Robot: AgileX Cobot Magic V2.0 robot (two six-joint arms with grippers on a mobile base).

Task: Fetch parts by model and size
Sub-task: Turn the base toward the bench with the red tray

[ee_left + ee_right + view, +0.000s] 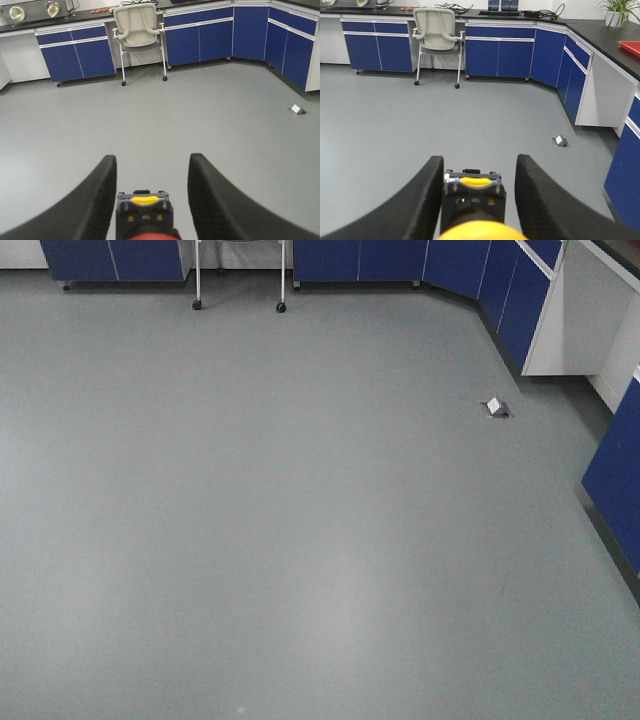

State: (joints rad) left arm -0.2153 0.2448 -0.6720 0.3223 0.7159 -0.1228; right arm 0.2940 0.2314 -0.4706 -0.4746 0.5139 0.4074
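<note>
Two switches sit one to each arm, at six o'clock in each wrist view. The left gripper (150,165) has its fingers set just wide enough for the red-capped switch (145,217), cap toward the palm and contact block pointing outward. The right gripper (479,162) pinches the yellow-capped switch (474,197) likewise. With nothing beneath either part, I judge both clamped and held high, likely for transit. Beyond lies bare grey floor (300,540) with a small floor socket (497,408) at two o'clock. Farther off, the right wrist view shows an office chair (436,30) at eleven and blue cabinets (497,55) along the far wall.
</note>
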